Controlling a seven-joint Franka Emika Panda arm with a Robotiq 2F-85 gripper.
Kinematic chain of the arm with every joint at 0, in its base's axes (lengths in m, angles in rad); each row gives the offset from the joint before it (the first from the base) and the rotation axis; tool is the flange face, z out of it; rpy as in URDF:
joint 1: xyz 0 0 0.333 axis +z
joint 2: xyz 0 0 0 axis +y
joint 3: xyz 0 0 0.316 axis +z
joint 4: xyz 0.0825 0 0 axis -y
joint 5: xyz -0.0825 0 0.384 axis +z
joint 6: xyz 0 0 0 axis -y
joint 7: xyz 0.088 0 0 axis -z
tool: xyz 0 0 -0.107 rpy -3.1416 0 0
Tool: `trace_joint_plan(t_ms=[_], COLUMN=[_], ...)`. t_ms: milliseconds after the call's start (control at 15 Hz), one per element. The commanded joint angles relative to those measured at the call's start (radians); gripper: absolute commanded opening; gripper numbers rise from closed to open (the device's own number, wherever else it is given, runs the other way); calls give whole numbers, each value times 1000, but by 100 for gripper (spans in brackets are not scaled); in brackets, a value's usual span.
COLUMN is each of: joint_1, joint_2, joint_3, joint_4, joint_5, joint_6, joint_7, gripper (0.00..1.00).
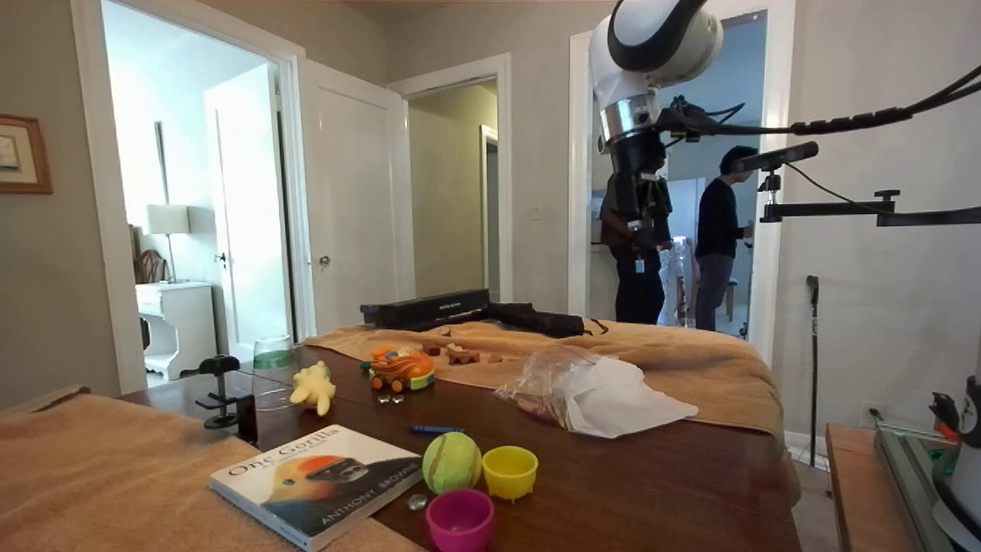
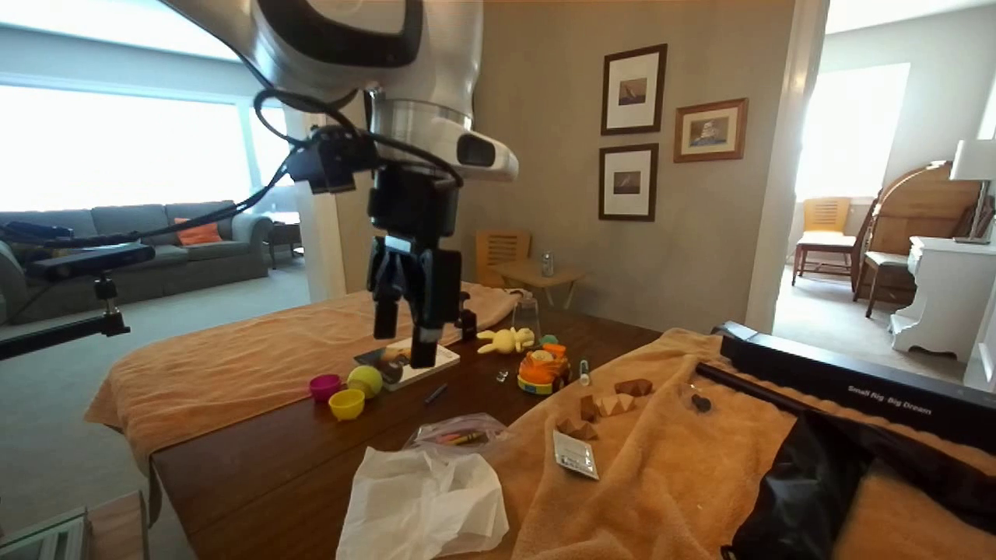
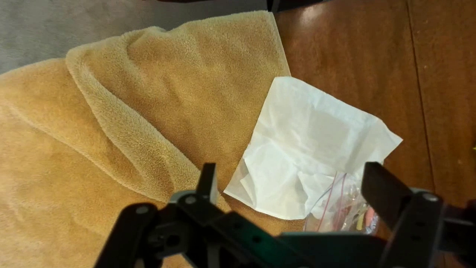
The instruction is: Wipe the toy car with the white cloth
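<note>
The tool [image 3: 289,176] hangs well above the tabletop [image 3: 353,48], its jaws spread wide apart — in the wrist view the white cloth [image 3: 316,123] shows between and beyond them. It lies below the tool, partly on the tabletop, partly on an orange towel [image 3: 208,93], overlapping a clear plastic bag [image 3: 344,214]. The toy car [image 1: 402,372] stands in both exterior views beside the towel — lower than the tool, well apart from the cloth.

The brown wood counter [image 1: 690,487] has orange towels [image 2: 233,358] over parts of it. The toy car [image 1: 402,371], a ball [image 1: 452,463] and a yellow cup [image 1: 510,472] sit on the wood. The white cloth [image 3: 297,145] lies across wood and towel.
</note>
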Motion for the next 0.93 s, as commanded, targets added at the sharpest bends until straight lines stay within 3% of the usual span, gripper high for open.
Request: trace_joint_plan(t_ms=[0, 333, 400, 667, 867], joint_1=[-16, -32, -25, -28, -38], joint_2=[109, 223, 192, 234, 247], joint_3=[-5, -10, -10, -11, -9], joint_4=[2, -24, -10, -17, -41], joint_5=[-3, -34, 0, -1, -70], joint_6=[71, 220, 165, 208, 299], joint_7=[41, 83, 50, 57, 116], gripper=[100, 100, 100, 100, 100])
